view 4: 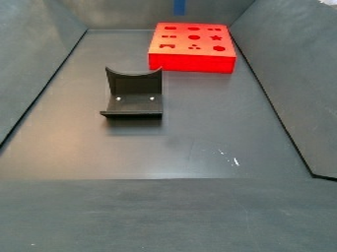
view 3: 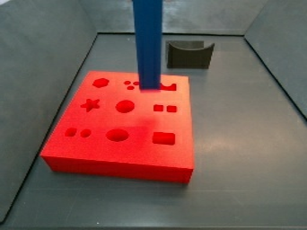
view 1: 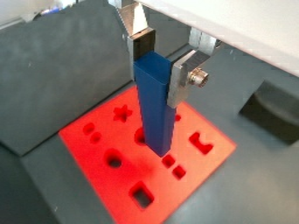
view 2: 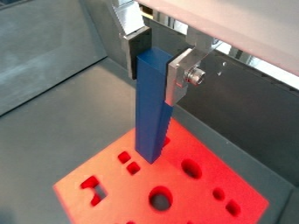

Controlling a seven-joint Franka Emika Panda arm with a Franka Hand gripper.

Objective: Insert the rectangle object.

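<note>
While gripper (view 1: 158, 59) clamps tall slim blue rectangular bar (view 1: 153, 101) by upper end between silver plate fingers (view 2: 183, 74), bar hangs upright over flat red block with shaped holes (view 3: 125, 121), lower end clear above its surface. Judgement: confirm rectangular hole beneath, square bar edges to it, descend slowly, straight, without tilt. Dark fixture (view 4: 133, 94) well apart.

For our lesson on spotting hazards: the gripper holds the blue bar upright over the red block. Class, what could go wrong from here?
1. The blue bar is long and the gripper clamps only its top, so it may tilt and jam at a hole's edge.
2. The red block has many differently shaped holes close together; the bar's tip could come down on the wrong one.
3. Pressing off-centre might shift the block.
</note>
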